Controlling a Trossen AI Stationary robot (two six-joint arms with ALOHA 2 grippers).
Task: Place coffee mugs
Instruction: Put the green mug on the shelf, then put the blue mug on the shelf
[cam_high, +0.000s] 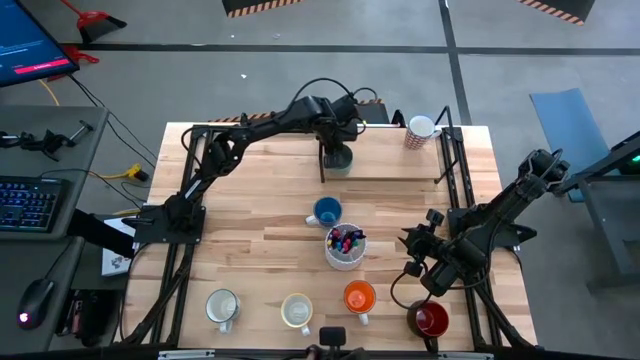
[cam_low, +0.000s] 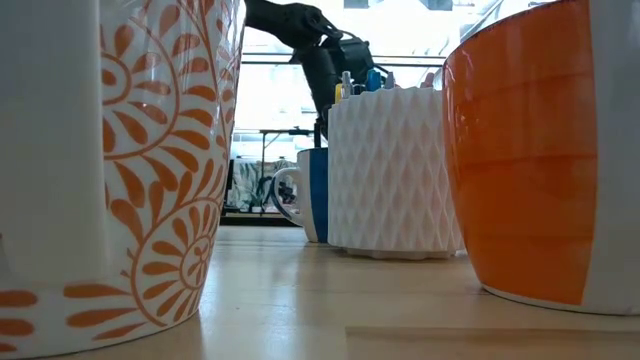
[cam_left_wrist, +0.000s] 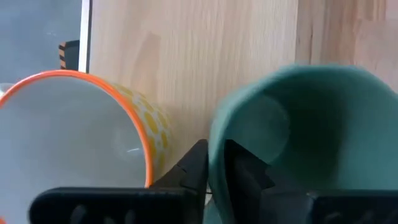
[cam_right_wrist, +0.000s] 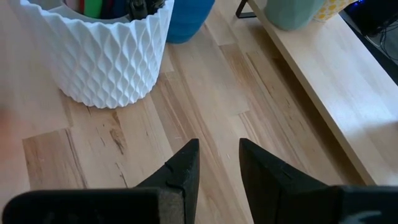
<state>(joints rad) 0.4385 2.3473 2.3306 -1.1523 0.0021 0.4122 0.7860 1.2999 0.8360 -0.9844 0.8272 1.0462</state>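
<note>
**Wood tabletop, grey floor around**

Left: keyboard (cam_high: 30, 203), monitor (cam_high: 35, 50). Left hand (cam_high: 336, 152) pinching teal mug (cam_high: 338, 157) rim on rear ledge. Front row: mugs (cam_high: 222, 307). Right hand (cam_high: 418, 243) slightly parted, empty, beside pen cup (cam_high: 345, 247).

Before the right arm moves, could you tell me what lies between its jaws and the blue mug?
In the high view, the white pen cup lies between the right gripper and the blue mug.

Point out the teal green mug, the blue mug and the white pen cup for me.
teal green mug (cam_left_wrist: 323, 118), left wrist view, inner wall below the rim.
blue mug (cam_high: 326, 212), high view, its open top.
white pen cup (cam_right_wrist: 112, 59), right wrist view, patterned outer wall.
</note>
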